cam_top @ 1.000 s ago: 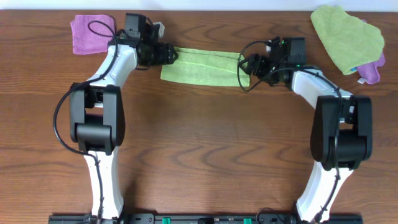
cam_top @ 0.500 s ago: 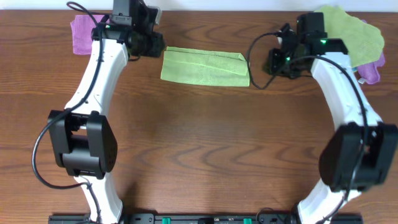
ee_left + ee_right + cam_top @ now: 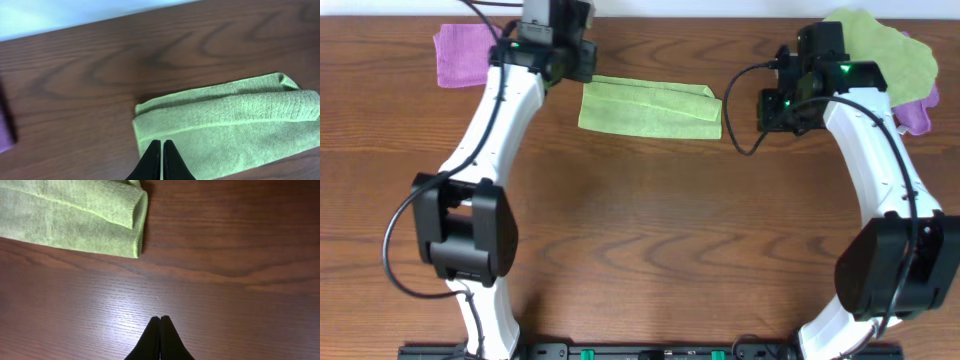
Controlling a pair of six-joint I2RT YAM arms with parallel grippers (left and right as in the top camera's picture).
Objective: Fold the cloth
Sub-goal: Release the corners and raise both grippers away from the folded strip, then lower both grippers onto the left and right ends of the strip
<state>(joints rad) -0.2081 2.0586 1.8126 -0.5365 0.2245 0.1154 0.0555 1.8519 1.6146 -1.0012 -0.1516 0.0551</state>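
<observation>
Judging by the wrist views, left gripper (image 3: 161, 146) and right gripper (image 3: 160, 321) are both clamped shut, nothing held. Between them the lime-green cloth (image 3: 650, 110) is laid as a folded strip, far-centre. Jaws should be opened before one short end gets pinched.

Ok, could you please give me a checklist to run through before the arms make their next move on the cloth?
1. Bright lime-green microfibre cloth folded into a strip, flat on the wooden table: ok.
2. Its layers lined up: not ok, top layer skewed.
3. Left gripper empty: ok, shut.
4. Right gripper empty, over bare wood: ok, shut.
5. Small purple cloth and dull green cloth apart from the strip: ok.
</observation>
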